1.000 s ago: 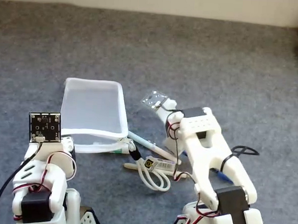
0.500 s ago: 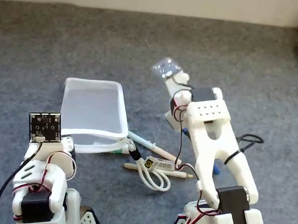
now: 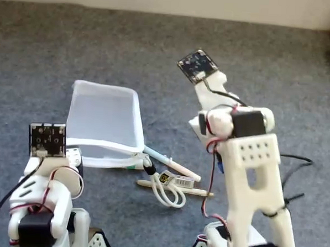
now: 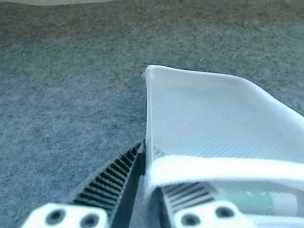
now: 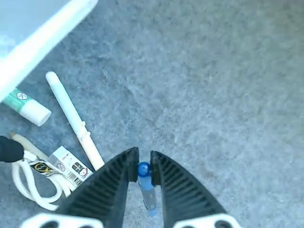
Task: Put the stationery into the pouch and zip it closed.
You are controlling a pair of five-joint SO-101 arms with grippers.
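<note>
Loading looks to be the step in hand. The right gripper [image 5: 141,159] hangs above the grey carpet [image 3: 268,62], to the right of the pouch [image 3: 101,120]. Its jaws are pressed together on a blue pen [image 5: 147,192] that points down between them. At the near left, the left gripper [image 4: 145,159] pinches the pouch's near rim and holds that edge up.

Just right of the pouch's near corner lie a white pen [image 3: 171,165], a coiled white cable [image 3: 169,194] with a tag, and a thin wooden stick [image 3: 175,186]. A green-and-white tube [image 5: 24,105] sits at that corner; whether it is inside I cannot tell. The zip looks undone.

Next, the right arm probably needs to carry the blue pen left over the loose items. It should then angle the tip into the opening before letting go, with the rim held firm.
</note>
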